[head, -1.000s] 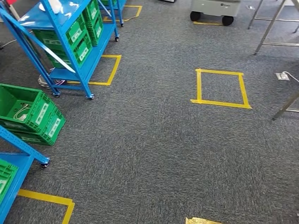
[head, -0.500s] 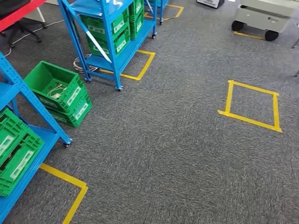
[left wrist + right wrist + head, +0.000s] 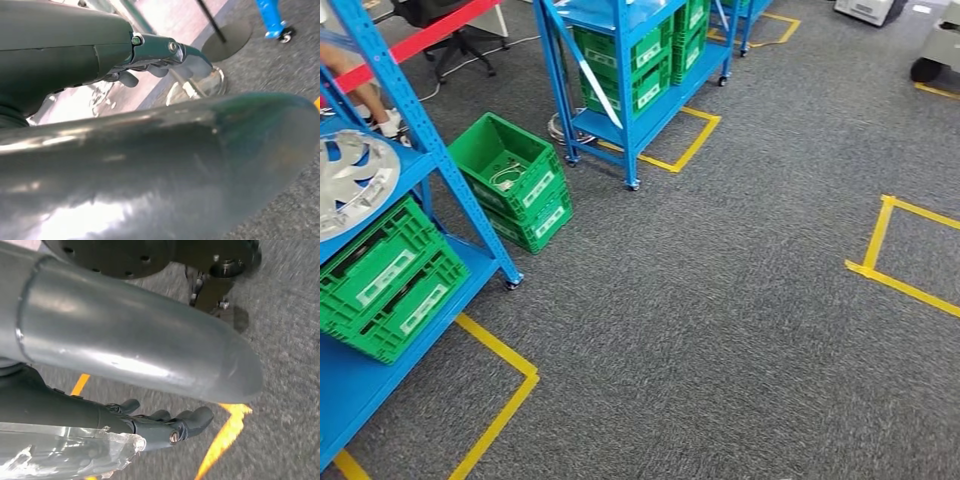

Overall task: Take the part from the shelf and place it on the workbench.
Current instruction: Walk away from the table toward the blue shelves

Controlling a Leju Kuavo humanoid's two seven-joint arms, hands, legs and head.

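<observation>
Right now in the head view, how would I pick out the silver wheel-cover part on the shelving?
Find the blue shelf rack at the near left edge of the head view. On its upper level, above the green crates on the bottom level, lies the silver hubcap. It is the one round, shiny, spoked metal thing there; everything beside it is a green box-shaped crate.
</observation>
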